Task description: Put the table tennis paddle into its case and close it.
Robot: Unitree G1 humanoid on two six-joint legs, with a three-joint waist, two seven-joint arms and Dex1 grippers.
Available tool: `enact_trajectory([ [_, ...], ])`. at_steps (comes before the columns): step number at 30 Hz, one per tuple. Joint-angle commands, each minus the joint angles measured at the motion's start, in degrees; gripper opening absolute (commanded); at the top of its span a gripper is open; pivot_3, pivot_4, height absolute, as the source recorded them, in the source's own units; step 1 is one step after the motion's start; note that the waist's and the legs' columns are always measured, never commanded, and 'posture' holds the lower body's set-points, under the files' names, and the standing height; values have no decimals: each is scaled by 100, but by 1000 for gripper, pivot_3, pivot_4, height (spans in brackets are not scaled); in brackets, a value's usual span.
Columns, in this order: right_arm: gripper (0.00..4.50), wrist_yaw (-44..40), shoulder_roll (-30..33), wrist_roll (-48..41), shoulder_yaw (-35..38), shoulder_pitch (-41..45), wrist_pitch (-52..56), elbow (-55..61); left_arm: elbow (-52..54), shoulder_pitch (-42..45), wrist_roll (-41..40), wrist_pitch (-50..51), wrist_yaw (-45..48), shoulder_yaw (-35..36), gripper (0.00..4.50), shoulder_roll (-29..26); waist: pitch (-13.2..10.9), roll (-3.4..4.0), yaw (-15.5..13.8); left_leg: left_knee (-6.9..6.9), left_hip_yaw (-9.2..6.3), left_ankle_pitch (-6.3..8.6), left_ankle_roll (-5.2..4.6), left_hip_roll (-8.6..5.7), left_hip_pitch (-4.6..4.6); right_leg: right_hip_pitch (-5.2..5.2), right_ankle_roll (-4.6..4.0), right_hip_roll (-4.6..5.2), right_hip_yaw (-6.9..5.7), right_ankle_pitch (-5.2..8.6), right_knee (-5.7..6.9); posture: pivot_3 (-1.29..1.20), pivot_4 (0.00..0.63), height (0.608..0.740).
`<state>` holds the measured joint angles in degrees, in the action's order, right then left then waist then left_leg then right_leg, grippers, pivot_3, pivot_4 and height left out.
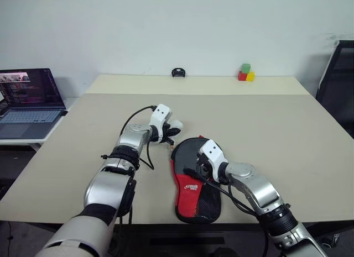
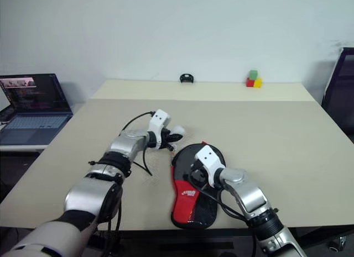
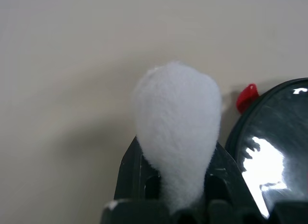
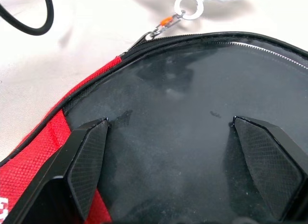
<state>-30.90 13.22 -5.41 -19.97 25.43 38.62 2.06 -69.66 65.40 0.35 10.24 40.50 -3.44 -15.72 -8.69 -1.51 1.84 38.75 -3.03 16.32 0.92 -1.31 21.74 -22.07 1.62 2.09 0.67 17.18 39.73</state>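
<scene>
1. two grippers are working at the middle of the counter (image 1: pixel 287 135), where the case (image 1: pixel 194 185) lies near the front edge with its round end away from the robot and its red, mesh-pocketed end toward it.
2. the paddle (image 4: pixel 192 118) looks to be already inside the case: it is out of view, with the case's own glossy black face over the round end, ringed by the zipper rim.
3. the right gripper (image 4: pixel 178 161) hovers just over that black face with its jaws spread wide and nothing between them.
4. the left gripper (image 3: pixel 175 195) sits just beyond the round end of the case, jaws closed on a white fluffy pom-pom (image 3: pixel 177 132). a small red tab (image 3: pixel 247 97) shows at the case rim right beside it.
5. the zipper pull (image 4: pixel 166 21), with an orange bit and a white ring (image 4: pixel 188 5), lies on the counter at the rim. whether the pom-pom is tied to this pull cannot be told.
6. judged step: insertion done, closing under way or about to start, since the rim is not yet zipped.
7. next move likely calls for the right gripper to press or pin the case down while the left draws the pull around the curved rim, following the arc rather than tugging straight.
8. room: the counter is open on all sides of the case. coloured blocks (image 1: pixel 246 72) and a small black object (image 1: pixel 178 73) sit well apart at the far edge, a laptop (image 1: pixel 30 102) off to the left.
9. risk: the case lies close to the front edge, so a pull toward the robot could drag it off.
</scene>
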Motion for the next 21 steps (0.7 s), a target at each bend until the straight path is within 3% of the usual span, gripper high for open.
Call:
enact_trajectory([
  [1, 4500, -10, 75, 98, -197, -375, 505, -589, -346, 484, 199, -542, -727, 91, 364, 116, 0, 0, -2, 0, -1, 0, 0, 0, 1, 0, 0, 0, -1, 0, 0, 0, 150, 740],
  [9, 4500, 81, 196, 97, 70, -511, 581, -707, -741, 928, 615, -934, -1881, 104, 363, 393, 5, -8, -16, 2, -3, 0, 1, -1, 0, 3, 3, 1, -3, -1, 1, 0, 150, 740],
  [21, 4500, 441, 131, 65, 476, -852, 818, -376, -849, 1228, 1131, -1276, -2524, 8, 363, 930, 6, -10, -95, 2, -36, -1, 1, -10, -19, 61, 18, 2, -42, -9, -39, 0, 150, 740],
])
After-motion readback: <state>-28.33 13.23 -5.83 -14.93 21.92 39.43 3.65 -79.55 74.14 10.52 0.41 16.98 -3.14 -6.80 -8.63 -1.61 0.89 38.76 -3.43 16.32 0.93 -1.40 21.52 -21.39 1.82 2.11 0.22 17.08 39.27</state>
